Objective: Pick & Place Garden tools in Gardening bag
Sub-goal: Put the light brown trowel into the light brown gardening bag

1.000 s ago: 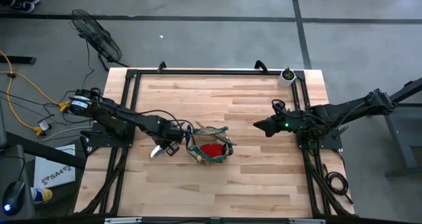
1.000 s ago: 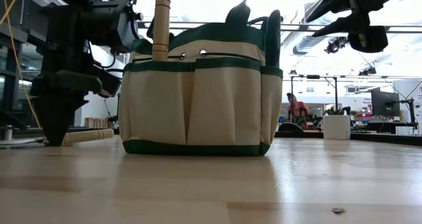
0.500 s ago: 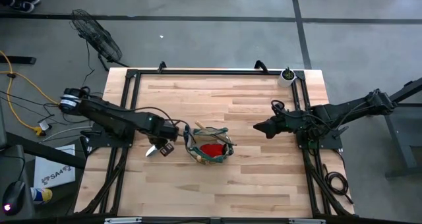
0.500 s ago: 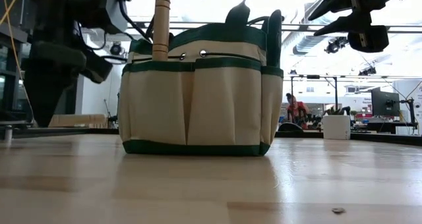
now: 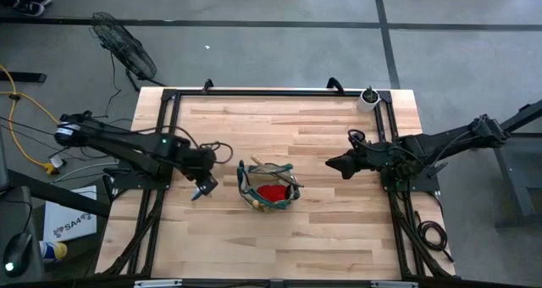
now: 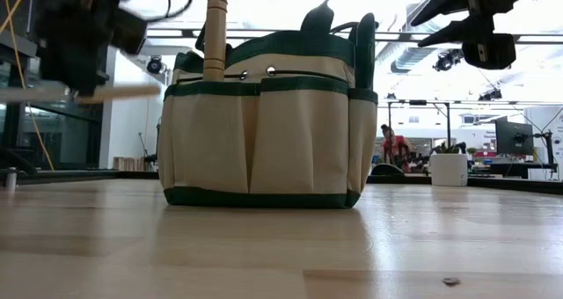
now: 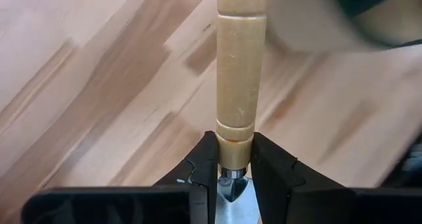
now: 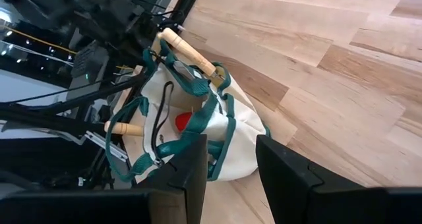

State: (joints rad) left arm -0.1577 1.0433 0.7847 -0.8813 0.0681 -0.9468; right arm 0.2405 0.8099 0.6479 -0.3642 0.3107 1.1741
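Observation:
The tan gardening bag (image 5: 269, 186) with green trim stands upright on its flat bottom at the table's middle. A red glove (image 5: 273, 191) lies inside it and wooden tool handles (image 6: 215, 26) stick up out of it. My left gripper (image 5: 203, 185) hangs left of the bag, above the table, shut on a wooden-handled trowel (image 6: 106, 92). My right gripper (image 5: 334, 163) hovers right of the bag, open and holding nothing; its wrist view looks down on the bag (image 8: 191, 125). My left gripper pinches the trowel's wooden handle at its end beside the metal neck (image 7: 234, 141), between the two fingers. The fingers slant down from above. The handle sticks out ahead of them toward the bag. The trowel is lifted clear of the table, about level.
A small white pot (image 5: 367, 96) with a green plant stands at the table's far right corner. A black frame rail (image 5: 271, 91) runs along the table's edges. Bare wood lies in front of and behind the bag.
My left gripper has risen, tipping as it went. The trowel, whose handle lay on the table a second ago, now hangs clear of the wood.

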